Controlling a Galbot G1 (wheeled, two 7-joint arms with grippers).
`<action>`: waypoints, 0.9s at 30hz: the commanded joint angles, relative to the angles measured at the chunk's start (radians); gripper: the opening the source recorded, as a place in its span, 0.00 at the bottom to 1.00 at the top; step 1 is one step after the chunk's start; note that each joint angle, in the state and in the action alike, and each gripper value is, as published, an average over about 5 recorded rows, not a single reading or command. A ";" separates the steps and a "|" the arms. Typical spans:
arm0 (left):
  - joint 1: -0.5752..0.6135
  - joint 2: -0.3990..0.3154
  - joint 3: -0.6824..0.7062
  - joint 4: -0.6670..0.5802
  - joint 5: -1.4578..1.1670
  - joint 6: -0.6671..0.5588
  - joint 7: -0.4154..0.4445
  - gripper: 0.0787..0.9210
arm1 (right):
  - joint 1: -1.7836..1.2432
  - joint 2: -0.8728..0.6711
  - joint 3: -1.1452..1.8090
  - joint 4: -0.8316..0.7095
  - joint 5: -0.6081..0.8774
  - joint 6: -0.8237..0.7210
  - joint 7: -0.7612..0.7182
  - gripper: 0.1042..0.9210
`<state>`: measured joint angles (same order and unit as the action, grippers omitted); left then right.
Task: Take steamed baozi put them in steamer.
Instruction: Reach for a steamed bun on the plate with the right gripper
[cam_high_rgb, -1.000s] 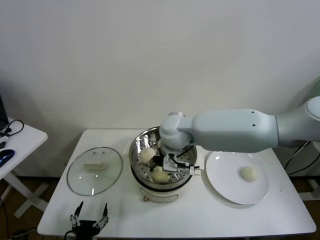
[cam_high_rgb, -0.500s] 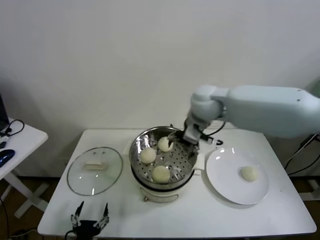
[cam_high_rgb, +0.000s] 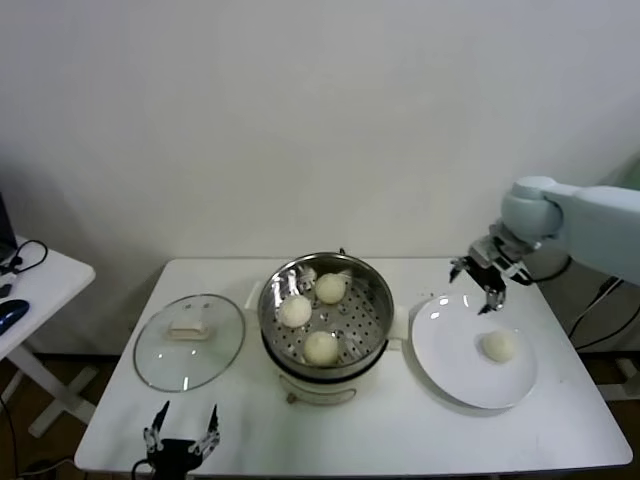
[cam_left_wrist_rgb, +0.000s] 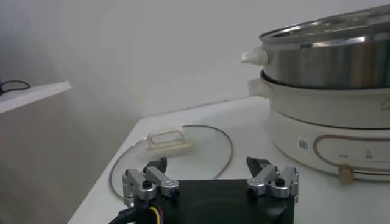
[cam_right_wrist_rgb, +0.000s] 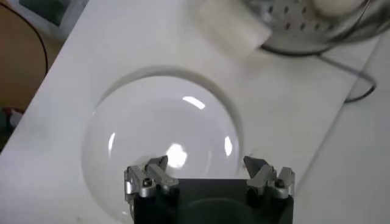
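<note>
Three steamed baozi (cam_high_rgb: 295, 311) (cam_high_rgb: 331, 288) (cam_high_rgb: 321, 347) lie in the steamer (cam_high_rgb: 372, 300), a shiny perforated basket on a cream cooker base. Another baozi (cam_high_rgb: 499, 346) rests on the white plate (cam_high_rgb: 450, 335) to its right. My right gripper (cam_high_rgb: 480, 285) hovers open and empty over the plate's far left rim, up and to the left of that baozi. In the right wrist view the gripper (cam_right_wrist_rgb: 207, 170) looks down on bare plate (cam_right_wrist_rgb: 152, 122), the baozi out of view. My left gripper (cam_high_rgb: 180, 440) is parked open at the table's front left edge.
A round glass lid (cam_high_rgb: 189, 340) lies flat to the left of the steamer, just beyond the left gripper (cam_left_wrist_rgb: 210, 170) in the left wrist view. A side table (cam_high_rgb: 40, 280) with cables stands at the far left. A wall runs behind the table.
My right gripper opened in the steamer, left a third baozi there, then rose and swung right to above the plate. The left arm has not moved.
</note>
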<state>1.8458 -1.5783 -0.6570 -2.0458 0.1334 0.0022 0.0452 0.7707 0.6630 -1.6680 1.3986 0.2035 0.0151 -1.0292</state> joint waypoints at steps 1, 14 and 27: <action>0.005 0.004 -0.003 0.000 0.003 0.002 0.001 0.88 | -0.367 -0.139 0.226 -0.156 -0.138 -0.105 0.019 0.88; 0.019 0.003 -0.022 -0.001 0.011 0.006 0.000 0.88 | -0.640 -0.066 0.496 -0.302 -0.254 -0.108 0.039 0.88; 0.023 0.001 -0.023 -0.001 0.016 0.007 0.001 0.88 | -0.710 -0.017 0.597 -0.333 -0.276 -0.112 0.054 0.88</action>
<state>1.8667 -1.5778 -0.6787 -2.0484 0.1475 0.0081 0.0457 0.1643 0.6296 -1.1781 1.1027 -0.0375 -0.0864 -0.9846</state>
